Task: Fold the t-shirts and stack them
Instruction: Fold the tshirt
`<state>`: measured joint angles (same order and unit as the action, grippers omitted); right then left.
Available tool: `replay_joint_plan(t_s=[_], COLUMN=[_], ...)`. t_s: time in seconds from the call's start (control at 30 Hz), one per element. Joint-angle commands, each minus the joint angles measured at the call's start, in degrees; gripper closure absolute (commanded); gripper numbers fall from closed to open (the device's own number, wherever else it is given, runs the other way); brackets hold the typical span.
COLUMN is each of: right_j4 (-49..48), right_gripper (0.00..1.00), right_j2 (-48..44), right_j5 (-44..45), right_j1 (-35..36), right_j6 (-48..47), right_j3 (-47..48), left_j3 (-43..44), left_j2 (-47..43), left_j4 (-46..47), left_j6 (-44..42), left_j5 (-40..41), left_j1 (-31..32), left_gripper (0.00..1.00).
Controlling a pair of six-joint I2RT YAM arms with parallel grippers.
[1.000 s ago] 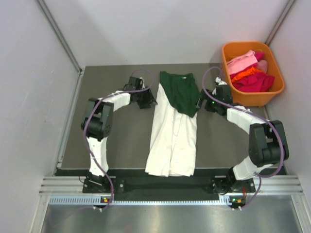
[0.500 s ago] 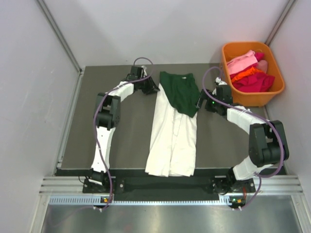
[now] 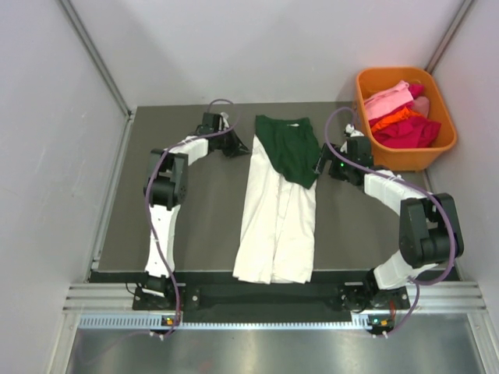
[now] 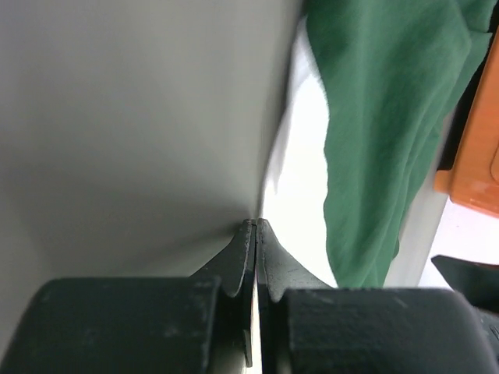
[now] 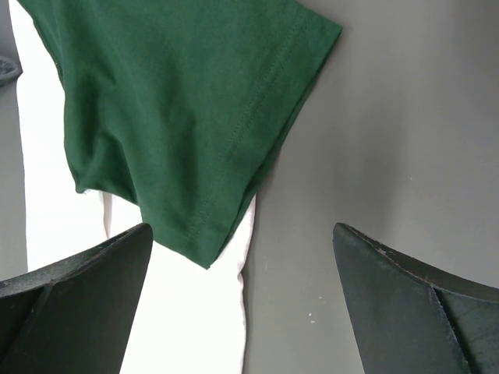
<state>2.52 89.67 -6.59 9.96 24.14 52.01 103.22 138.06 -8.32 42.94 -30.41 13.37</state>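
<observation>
Left gripper (image 4: 256, 226) is pressed together at the far left edge of the long cream-white cloth t-shirt (image 3: 277, 226). A pale sliver between its pads suggests a pinch of that edge, though I cannot tell for sure that cloth is caught. Right gripper (image 5: 242, 226) is spread wide and holds nothing. It hangs over the sleeve of the dark green cloth t-shirt (image 3: 290, 148), where that sleeve overlaps the cream shirt's right edge.

The cream shirt lies as a narrow strip down the middle of the dark grey tabletop (image 3: 203, 226), running from the near edge toward the far edge. The green shirt lies across its far end, close to the far edge and skewed toward the right. An orange plastic basket (image 3: 421, 160) of pink, orange and red clothes sits by the far right corner.

By my reading, the left gripper is drawing away to the left, while the cream shirt stays flat. The next move calls for the right gripper to come down and close on the opposite edge. It must choose its layer with care, since green cloth covers the cream just there. Both arms would then need to grip and lift together and carry the far end toward the near edge, keeping level so that the strip does not twist.
</observation>
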Motion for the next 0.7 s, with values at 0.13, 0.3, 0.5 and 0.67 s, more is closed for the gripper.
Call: replay_joint_plan(t_s=[0.13,0.3,0.5,0.67], right_j4=[-2.0,-2.1,-1.1,0.8], right_gripper=[0.00,0.00,0.00,0.00], right_j2=[1.9,2.0,5.3,12.4], right_j5=[-0.8,-0.6,-0.7,-1.4], right_j1=[-0.5,-0.5,-0.6,-1.3], right_j6=[0.4,0.4,0.6,2.0], right_j3=[1.5,1.4,4.8,13.2], left_j3=[-6.4,-7.9,-9.5,-9.0], left_j2=[-6.1,-6.3,-6.6,-6.7], left_j4=[-0.7,-1.0,0.7,0.9], left_j6=[-1.0,-2.0,-1.7,-1.9], left_j5=[2.6,2.5,1.8,1.4], left_j1=[-4.7,-6.1,-6.9,-6.9], left_gripper=[1.00,1.00,1.00,0.72])
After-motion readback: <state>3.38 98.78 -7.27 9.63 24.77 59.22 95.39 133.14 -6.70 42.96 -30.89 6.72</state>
